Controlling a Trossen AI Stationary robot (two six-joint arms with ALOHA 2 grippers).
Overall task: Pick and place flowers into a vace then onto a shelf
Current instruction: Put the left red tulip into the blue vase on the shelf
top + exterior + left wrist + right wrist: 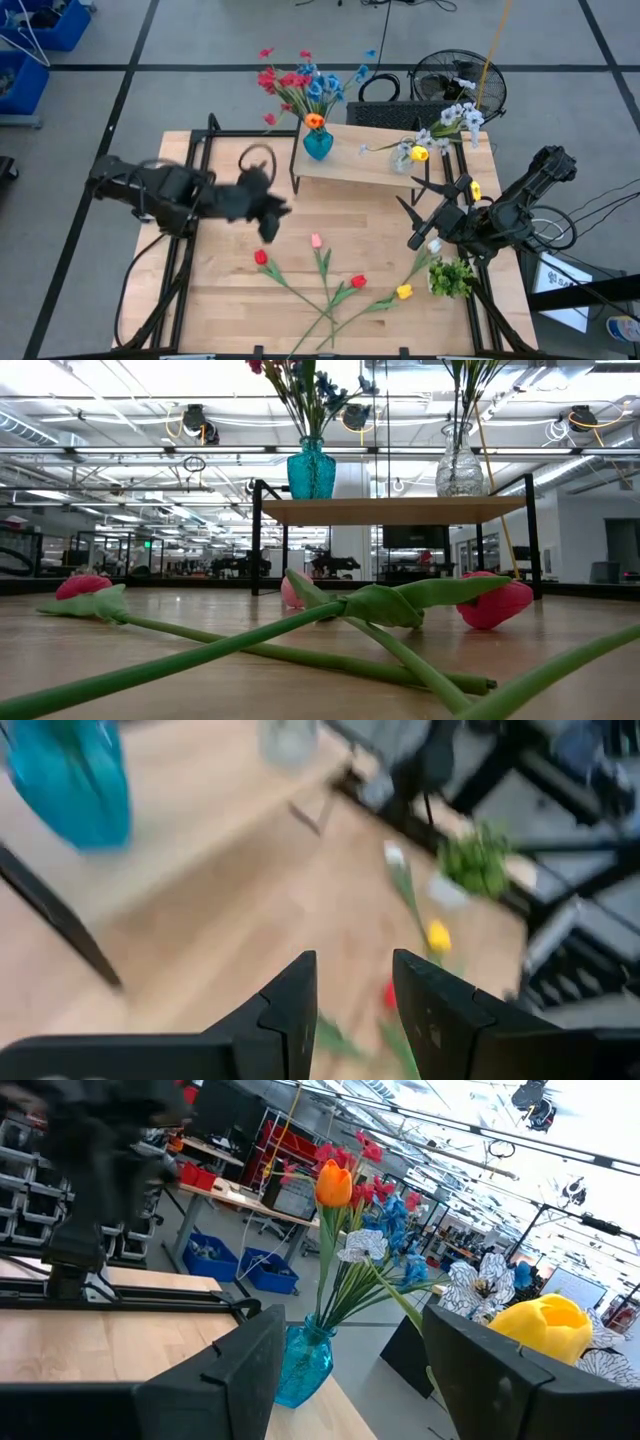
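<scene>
**A:** How far along does it look?

**B:** Partway. The shelf [375,165] already carries 2 vases: a teal vase [317,143] with red, blue and orange blossoms, and a clear vase [459,471] with white ones and a yellow one.

**A:** And what's left?

**B:** Several flowers [330,285] lie loose on the table [230,310] in front of the shelf, stems crossing. I count about 5: red, pink and yellow heads. None is in a gripper.

**A:** Where are the arms?

**B:** The left gripper [268,212] hangs above the table, between the shelf's near edge and the loose stems. Its wrist view shows the fingers [300,1000] with a moderate gap and nothing between them. It points toward the yellow and red heads, so I judge it is going for another stem.

**A:** The right one?

**B:** The right gripper [432,212] sits by the shelf's right end, near the clear vase, jaws spread wide and empty. A leafy green clump [452,277] lies just beside it on the table.
</scene>
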